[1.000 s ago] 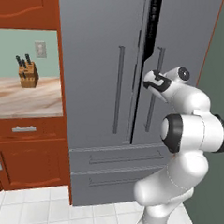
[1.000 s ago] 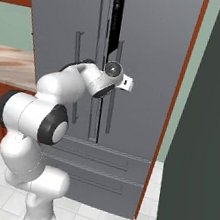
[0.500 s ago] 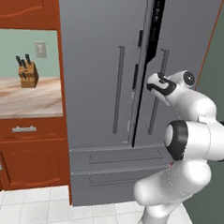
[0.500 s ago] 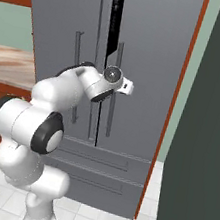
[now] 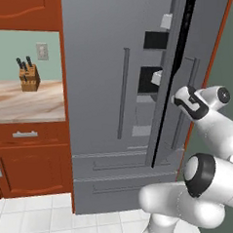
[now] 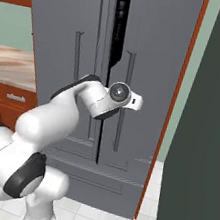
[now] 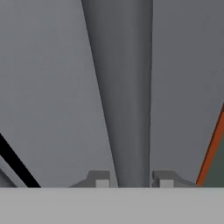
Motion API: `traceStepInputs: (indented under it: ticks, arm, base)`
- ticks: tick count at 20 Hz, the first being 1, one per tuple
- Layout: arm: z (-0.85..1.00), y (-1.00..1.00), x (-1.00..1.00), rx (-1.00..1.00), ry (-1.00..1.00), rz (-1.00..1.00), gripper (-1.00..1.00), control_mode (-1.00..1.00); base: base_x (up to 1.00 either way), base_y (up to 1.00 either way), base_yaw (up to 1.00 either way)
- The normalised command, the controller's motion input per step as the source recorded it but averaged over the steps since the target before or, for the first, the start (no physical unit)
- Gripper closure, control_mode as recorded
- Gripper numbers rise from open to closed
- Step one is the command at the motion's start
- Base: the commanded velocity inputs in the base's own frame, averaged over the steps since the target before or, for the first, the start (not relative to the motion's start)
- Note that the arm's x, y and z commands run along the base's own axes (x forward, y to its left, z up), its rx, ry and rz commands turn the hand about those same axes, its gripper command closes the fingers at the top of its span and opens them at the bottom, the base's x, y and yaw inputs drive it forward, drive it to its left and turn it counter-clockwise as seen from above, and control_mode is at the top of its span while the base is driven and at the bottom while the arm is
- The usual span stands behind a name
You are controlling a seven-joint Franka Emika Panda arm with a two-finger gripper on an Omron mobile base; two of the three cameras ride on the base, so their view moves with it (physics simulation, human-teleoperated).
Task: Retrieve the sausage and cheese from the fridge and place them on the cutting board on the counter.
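In the hand view the two finger tips (image 7: 103, 180) stand on either side of the right door's handle (image 7: 124, 109), a smooth grey vertical bar that runs from 12 to 6 o'clock between them. The gripper (image 7: 131, 181) is closed around that bar, each pad right against its flank.

The bar looks rigid, rounded and slick, like painted metal, so I judge that a pinch could slide along it; the hold sits about mid-height, which should give a fair lever for swinging the door. The door itself is a tall, stiff slab and is likely heavy, so a pull along its arc would suit it better than a straight tug.

From the left base view the gripper (image 5: 185, 99) reaches in from 3 o'clock to the fridge (image 5: 105, 88), whose right door stands slightly ajar; through the gap at about 12 o'clock show dark shelves and pale grey bins. Whether the sausage and cheese lie in there I cannot tell.

At 9 o'clock lies the counter (image 5: 26, 103), marbled beige stone over reddish-brown cabinets, with a wooden knife block (image 5: 29, 77) standing on it.
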Motion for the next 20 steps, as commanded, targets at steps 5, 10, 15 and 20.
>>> traceStepInputs:
  ticks: [5,10,15,20]
  arm:
    - [0.00,-0.24,-0.47,0.00,0.05,0.00,1.00,-1.00]
    - [0.00,-0.06,-0.24,0.00,0.08,0.00,1.00,-1.00]
    - [0.12,0.44,-0.44,-0.02,0.01,-0.03,1.00,-1.00]
    - [0.42,0.69,-0.31,-0.12,0.03,-0.01,1.00,-1.00]
  base:
    - [0.00,0.00,0.00]
    - [0.00,0.00,0.00]
    - [0.00,0.00,0.00]
    - [0.00,0.00,0.00]
